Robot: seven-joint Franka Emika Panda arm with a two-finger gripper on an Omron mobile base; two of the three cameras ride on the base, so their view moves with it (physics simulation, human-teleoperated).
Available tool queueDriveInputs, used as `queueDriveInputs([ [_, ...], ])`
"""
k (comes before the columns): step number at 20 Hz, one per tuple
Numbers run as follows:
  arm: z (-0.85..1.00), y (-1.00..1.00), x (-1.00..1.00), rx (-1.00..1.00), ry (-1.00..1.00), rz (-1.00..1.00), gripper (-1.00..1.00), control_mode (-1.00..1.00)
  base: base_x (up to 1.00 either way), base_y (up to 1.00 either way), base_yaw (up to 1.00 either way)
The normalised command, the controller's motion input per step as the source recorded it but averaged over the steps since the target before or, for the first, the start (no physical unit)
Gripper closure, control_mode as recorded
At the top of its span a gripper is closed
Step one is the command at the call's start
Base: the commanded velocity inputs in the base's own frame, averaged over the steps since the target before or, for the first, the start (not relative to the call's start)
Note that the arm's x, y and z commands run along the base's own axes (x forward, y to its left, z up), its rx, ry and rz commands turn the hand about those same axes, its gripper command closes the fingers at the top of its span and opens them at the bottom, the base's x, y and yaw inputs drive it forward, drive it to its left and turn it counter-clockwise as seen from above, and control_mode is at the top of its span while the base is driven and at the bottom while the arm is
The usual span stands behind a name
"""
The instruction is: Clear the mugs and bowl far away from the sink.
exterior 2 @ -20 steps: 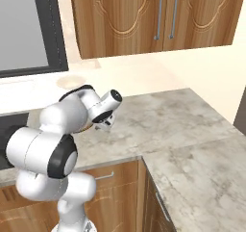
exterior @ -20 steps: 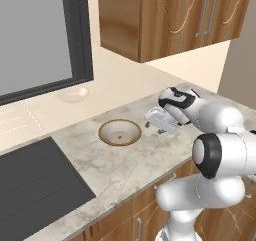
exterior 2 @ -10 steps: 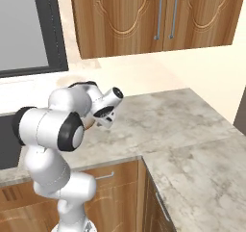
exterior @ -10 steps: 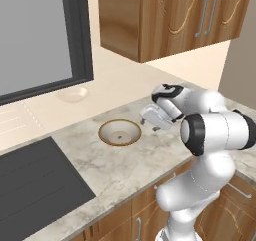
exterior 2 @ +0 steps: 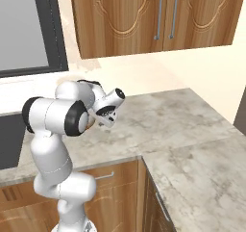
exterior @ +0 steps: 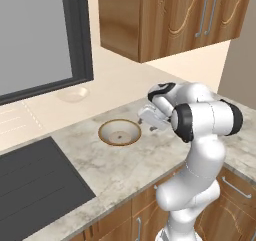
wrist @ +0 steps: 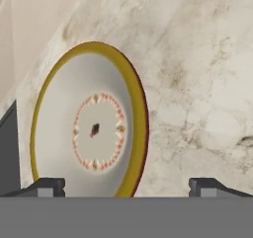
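The bowl (exterior: 120, 132), shallow with a brown-yellow rim and pale inside, rests on the marble counter (exterior: 125, 170) right of the black sink (exterior: 30, 185). My gripper (exterior: 146, 119) hovers just to the bowl's right, a little above the counter, and stands open with nothing in it. In the hand view the bowl (wrist: 89, 128) lies ahead, overlapping the left half of the gap, and my gripper (wrist: 126, 187) has its two tips spread wide. From the right base view my gripper (exterior 2: 103, 122) is partly behind my own arm. The mugs are out of view.
A faint pale cream reflection of the bowl shows in the shiny wall below the dark-framed window (exterior: 45, 35). Wooden wall cabinets (exterior: 170, 20) hang above the counter. The counter turns a corner at the right (exterior 2: 202, 144) with bare marble.
My arm has straightened up, the elbow rising higher above the base, and the gripper has edged slightly left toward the bowl. The bowl has stayed put.
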Motion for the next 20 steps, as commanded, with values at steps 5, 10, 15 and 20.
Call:
queueDriveInputs([
  [5, -0.27, 0.12, 0.02, 0.03, 0.01, 0.00, -1.00, -1.00, 0.00, 0.00, 0.00],
  [10, -0.16, 0.16, 0.05, 0.00, 0.00, 0.00, -1.00, -1.00, 0.00, 0.00, 0.00],
  [15, -0.15, 0.19, 0.13, 0.00, 0.00, 0.00, -1.00, -1.00, 0.00, 0.00, 0.00],
  [20, -0.18, 0.19, 0.08, 0.00, 0.00, 0.00, -1.00, -1.00, 0.00, 0.00, 0.00],
])
